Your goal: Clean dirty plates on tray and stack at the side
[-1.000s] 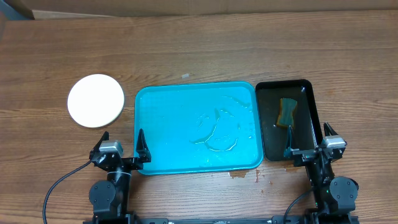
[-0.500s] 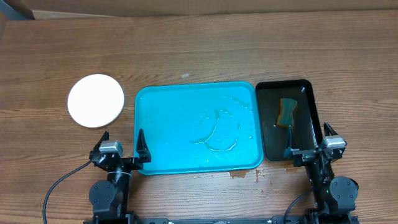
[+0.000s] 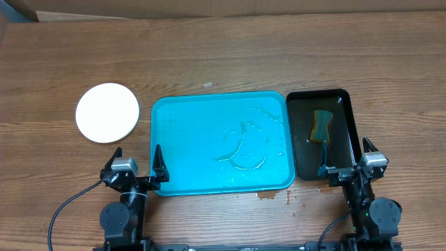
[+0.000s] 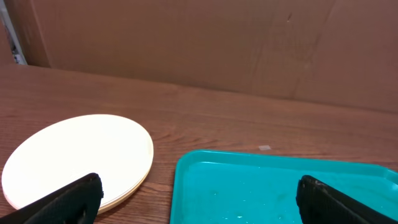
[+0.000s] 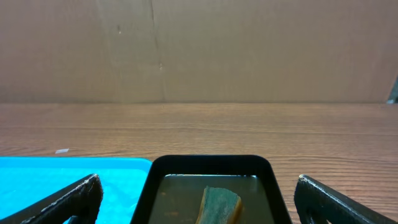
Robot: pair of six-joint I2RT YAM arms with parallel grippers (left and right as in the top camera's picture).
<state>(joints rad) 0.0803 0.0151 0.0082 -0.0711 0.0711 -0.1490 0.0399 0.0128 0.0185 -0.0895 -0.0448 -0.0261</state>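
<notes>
We are judging the plates [image 3: 107,113], stacked on the table [image 3: 223,56] left of the tray [image 3: 188,139], stiff, slick and best pinched at the rim, while the left gripper [image 3: 136,154] and right gripper [image 3: 346,150] are sitting spread and empty.

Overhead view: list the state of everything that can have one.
Turquoise tray: wet, no plates on it.
Plates: stacked beside turquoise tray, top one clean.
Black tray: wet, murky inside.
Sponge: lying in black tray.
Left end effector: open, empty.
Right end effector: open, empty.
</notes>
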